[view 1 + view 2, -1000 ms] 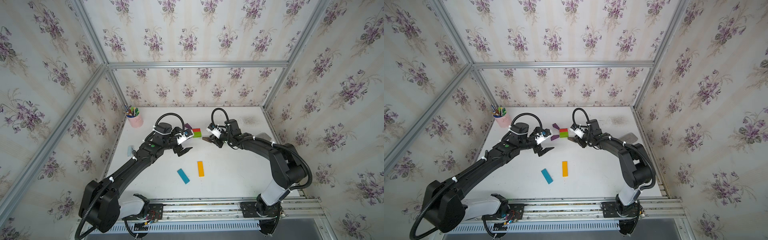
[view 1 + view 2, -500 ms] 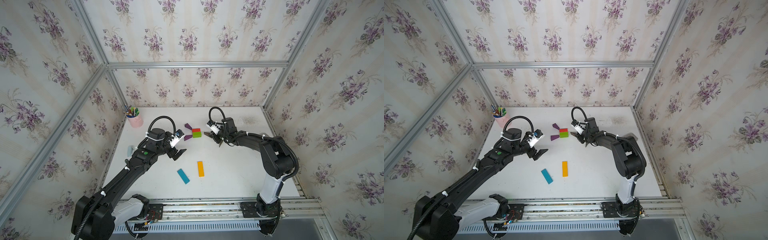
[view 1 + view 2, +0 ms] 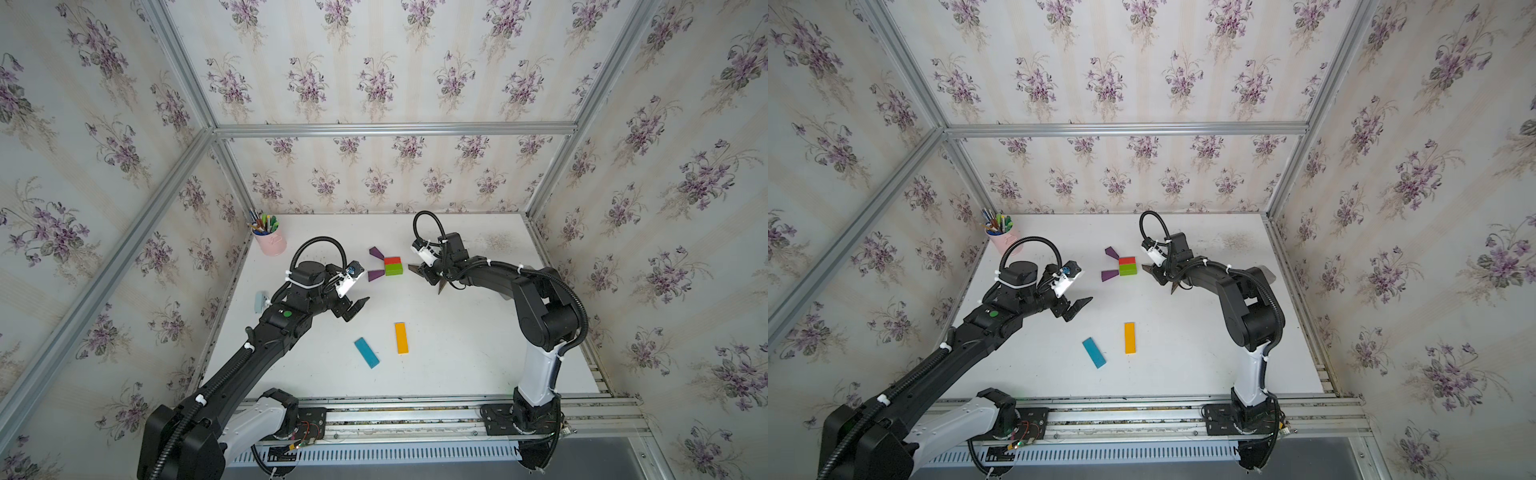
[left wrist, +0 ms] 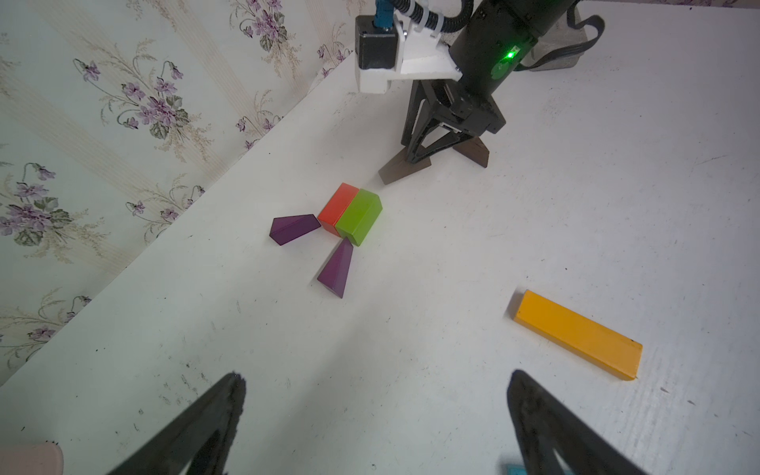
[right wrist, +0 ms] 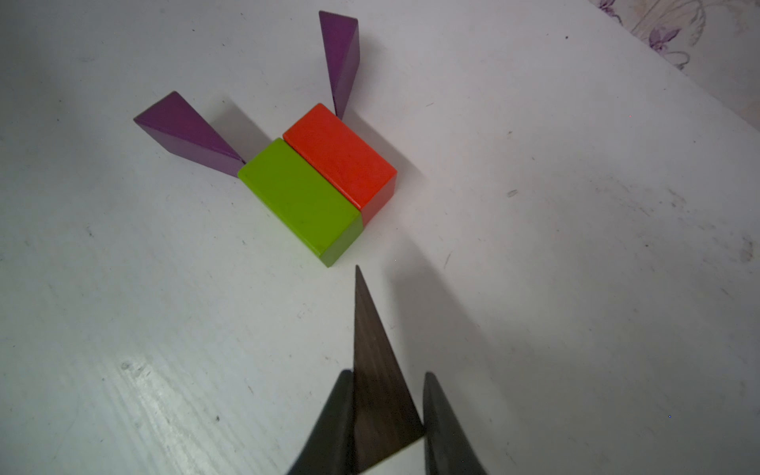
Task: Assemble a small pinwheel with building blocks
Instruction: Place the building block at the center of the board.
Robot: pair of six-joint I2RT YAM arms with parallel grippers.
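pinwheel [image 3: 384, 264] is half built, a bit back of the middle of the worktop [image 3: 457, 357]: red block [image 3: 392, 261] and green block [image 3: 393, 269] sit flush side by side, with a purple wedge [image 3: 376, 252] tipped into the red corner and another purple wedge [image 3: 376, 275] tipped into the green one, both on the robot's left side of the hub. right claw [image 5: 386, 376] is pinched tight on a dark brown wedge [image 5: 372, 353], thin end aimed at the green block's near corner with a small gap between. i can't tell if that wedge is resting on the worktop or just off it. a second brown wedge [image 4: 473, 153] lies right by that claw on the far side from the hub. left claw [image 3: 357, 308] is spread wide with nothing in it, hanging over bare surface between the hub and the blue bar [image 3: 366, 352]. orange bar [image 3: 401, 338] lies just beside the blue one, apart from it, toward the front. room-wise: flowery walls [image 3: 374, 183] close three sides, rail [image 3: 415, 415] along the front edge, pink cup [image 3: 271, 243] in the back left corner, and a big open patch front right. markings i can see are a green dot [image 3: 286, 313] on each arm and dark smudges on the worktop.
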